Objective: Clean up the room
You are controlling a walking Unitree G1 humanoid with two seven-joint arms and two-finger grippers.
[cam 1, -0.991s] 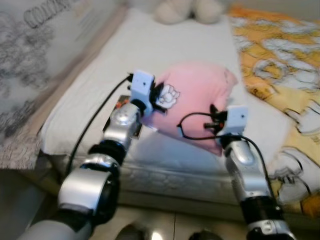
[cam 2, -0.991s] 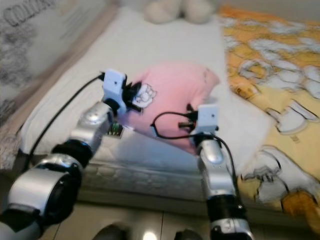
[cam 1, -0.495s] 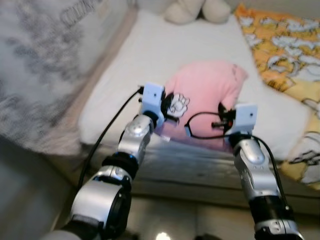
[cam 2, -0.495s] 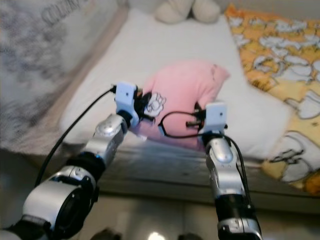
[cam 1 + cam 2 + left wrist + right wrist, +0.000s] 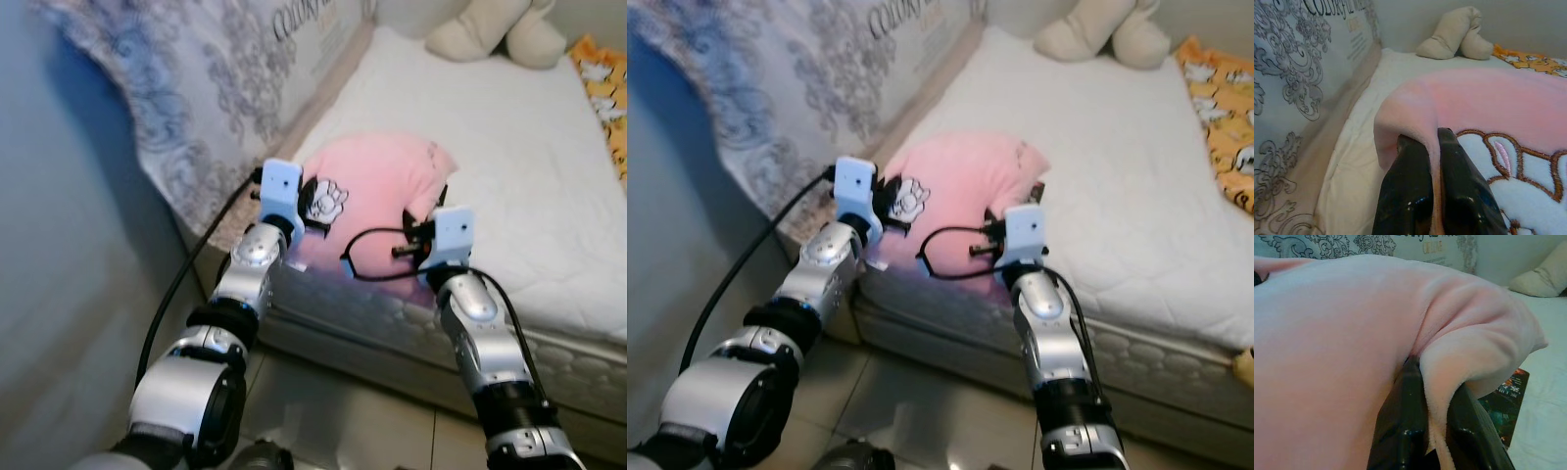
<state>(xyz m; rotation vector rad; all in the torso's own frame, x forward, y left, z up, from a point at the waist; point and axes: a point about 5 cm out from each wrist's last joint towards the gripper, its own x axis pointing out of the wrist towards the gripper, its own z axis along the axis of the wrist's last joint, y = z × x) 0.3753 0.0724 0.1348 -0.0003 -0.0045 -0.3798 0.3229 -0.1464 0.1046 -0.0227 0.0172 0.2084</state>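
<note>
The camera has swung left and the patterned wall covering [image 5: 196, 88] now looms closer, while both end effectors keep their hold on the pink pillow [image 5: 377, 186] at the bed's [image 5: 549, 196] near edge: left end effector [image 5: 1431, 142] and right end effector [image 5: 1422, 377] each pinch a fold. A beige plush toy [image 5: 495, 29] lies at the far edge.

A bed [image 5: 549, 186] with a white quilted mattress cover takes up most of the room ahead. Along its left side stands a panel [image 5: 211, 93] printed with grey scrollwork and lettering above a plain tan band. To the left of that rises a smooth bluish wall [image 5: 59, 274]. A beige stuffed toy [image 5: 1097, 29] lies at the far end of the bed. An orange patterned blanket [image 5: 1225, 117] covers the right edge. The floor [image 5: 921, 392] is pale glossy tile.
</note>
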